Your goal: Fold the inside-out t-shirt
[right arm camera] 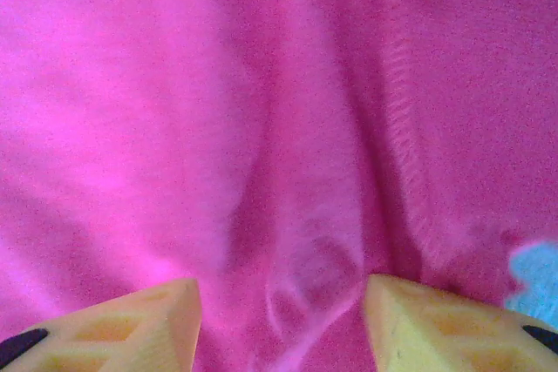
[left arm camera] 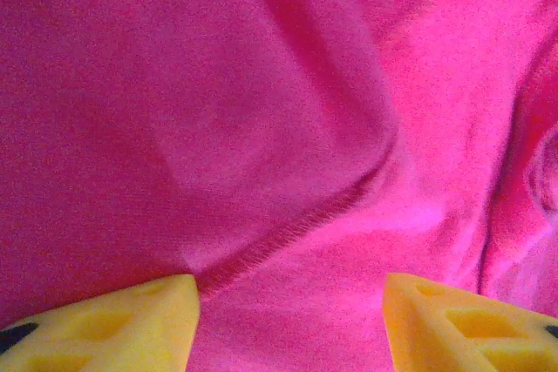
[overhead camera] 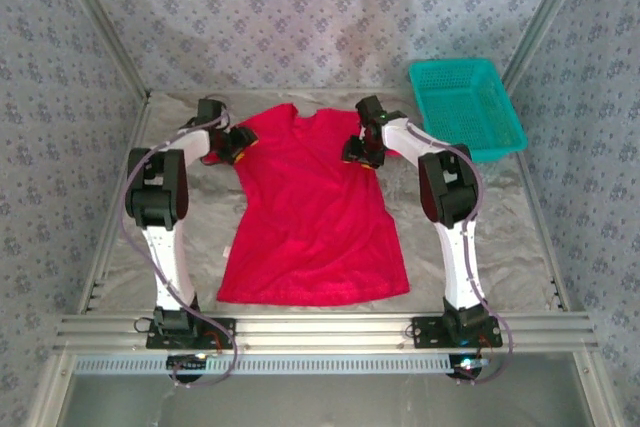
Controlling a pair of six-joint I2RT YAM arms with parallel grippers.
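The t-shirt [overhead camera: 315, 212] lies spread flat in the middle of the frame in the top view. It is a soft, bright red knit with the neck toward the top of the picture and the hem toward the bottom. The body widens slightly toward the hem, and the lower edge runs almost straight.

In the left wrist view a raised stitched seam [left arm camera: 288, 233] crosses the cloth diagonally, with shallow folds around it. The right wrist view shows long soft creases, another ribbed seam line, and a small pale blue patch [right arm camera: 536, 280] at the lower right that I cannot identify.

The left gripper [overhead camera: 235, 144] sits at the shirt's upper left, at the sleeve. Its yellow foam fingers [left arm camera: 131, 320] are spread apart over the cloth, released, with nothing clamped between them. The right gripper [overhead camera: 360, 150] sits at the upper right shoulder. Its yellow fingers [right arm camera: 436, 328] are likewise parted above the fabric.

A teal mesh basket [overhead camera: 465, 107] of rigid plastic sits in the upper right, just beyond the right arm and apart from the shirt.

The table [overhead camera: 500, 247] has a grey, faintly wrinkled cover. It shows bare strips left and right of the shirt and a narrow band below the hem. Patterned wall panels [overhead camera: 320, 7] close in the top and sides, and a metal rail [overhead camera: 320, 332] runs along the bottom edge.
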